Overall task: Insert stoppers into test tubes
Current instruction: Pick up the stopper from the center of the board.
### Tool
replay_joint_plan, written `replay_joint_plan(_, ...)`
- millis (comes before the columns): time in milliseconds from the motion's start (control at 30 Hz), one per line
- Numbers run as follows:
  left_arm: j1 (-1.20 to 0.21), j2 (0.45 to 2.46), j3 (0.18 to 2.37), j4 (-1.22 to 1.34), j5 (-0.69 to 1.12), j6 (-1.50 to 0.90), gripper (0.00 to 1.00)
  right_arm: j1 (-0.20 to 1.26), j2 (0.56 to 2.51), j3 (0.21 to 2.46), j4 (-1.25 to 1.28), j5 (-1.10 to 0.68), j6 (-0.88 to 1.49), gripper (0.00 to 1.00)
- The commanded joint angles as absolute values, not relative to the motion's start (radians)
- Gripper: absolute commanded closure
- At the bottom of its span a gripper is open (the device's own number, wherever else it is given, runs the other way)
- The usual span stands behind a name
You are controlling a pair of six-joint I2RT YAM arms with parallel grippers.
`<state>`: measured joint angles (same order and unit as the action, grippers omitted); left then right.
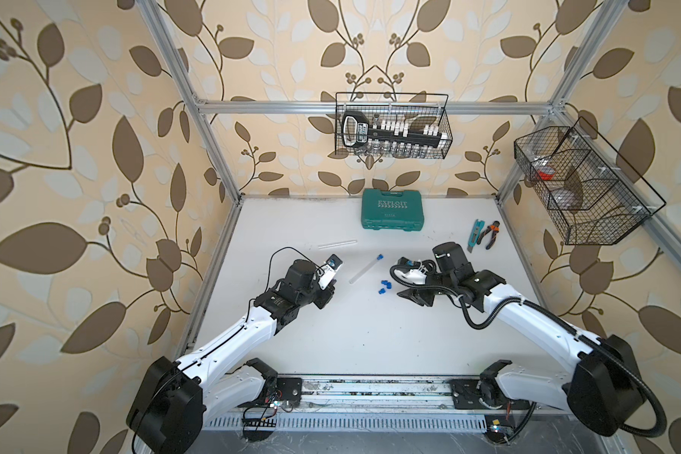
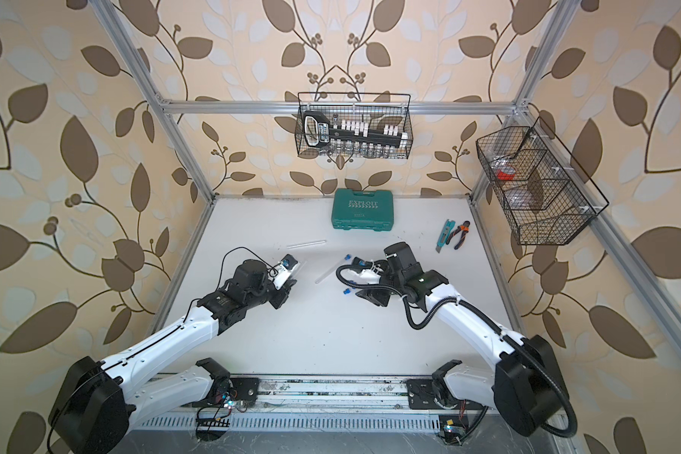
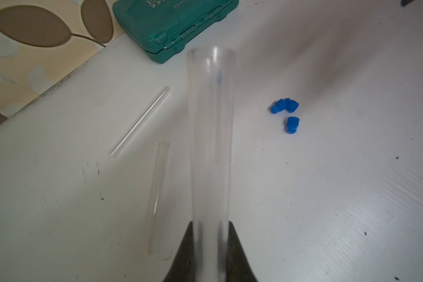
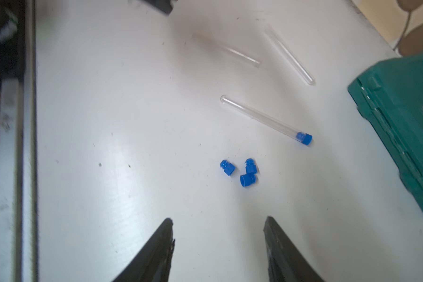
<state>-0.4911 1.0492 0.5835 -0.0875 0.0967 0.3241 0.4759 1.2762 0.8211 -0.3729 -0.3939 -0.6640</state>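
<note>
Right gripper [image 4: 218, 219] apart, empty; left gripper [image 3: 210, 224] clamped on test tube [image 3: 210, 134], open end toward far edge of desk [image 1: 370, 334]. Three loose stoppers [image 4: 247, 180] mid-desk, just ahead of right jaws, right arm nearer. Likely next: pinch one.

Both top views look steeply down from high above the front of the table [image 1: 350, 342], taking in all of it. The wrist cameras sit low and close over it, left facing back, right facing sideways; both catch the stoppers [image 3: 291, 125] and case [image 4: 398, 127].
</note>
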Motion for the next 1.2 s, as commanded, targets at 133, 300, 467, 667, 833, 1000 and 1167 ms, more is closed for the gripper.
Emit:
replay_joint_plan(133, -0.474, 1.037, 0.565, -0.021, 0.123, 0.313, 1.00, 0.492, 1.488, 0.880, -0.397, -0.360, -1.147, 0.47)
replay_joint_plan(300, -0.474, 1.040, 0.568, -0.024, 0.129, 0.354, 1.00, 0.499, 1.602, 0.941, -0.394, -0.369, -1.200, 0.53)
replay_joint_plan(467, -0.474, 1.048, 0.574, -0.024, 0.136, 0.364, 1.00, 0.528, 1.681, 0.986, -0.393, -0.359, -1.212, 0.58)
replay_joint_plan(667, -0.474, 1.052, 0.576, -0.018, 0.148, 0.362, 1.00, 0.535, 1.739, 1.023, -0.386, -0.362, -1.201, 0.63)
replay_joint_plan(833, -0.474, 1.054, 0.574, -0.013, 0.156, 0.363, 1.00, 0.535, 1.770, 1.041, -0.369, -0.354, -1.194, 0.64)
replay_joint_plan(1000, -0.473, 1.057, 0.575, -0.011, 0.159, 0.366, 1.00, 0.535, 1.800, 1.064, -0.366, -0.356, -1.187, 0.65)
replay_joint_plan(1167, -0.473, 1.062, 0.574, -0.011, 0.172, 0.369, 1.00, 0.536, 1.829, 1.086, -0.380, -0.359, -1.189, 0.68)
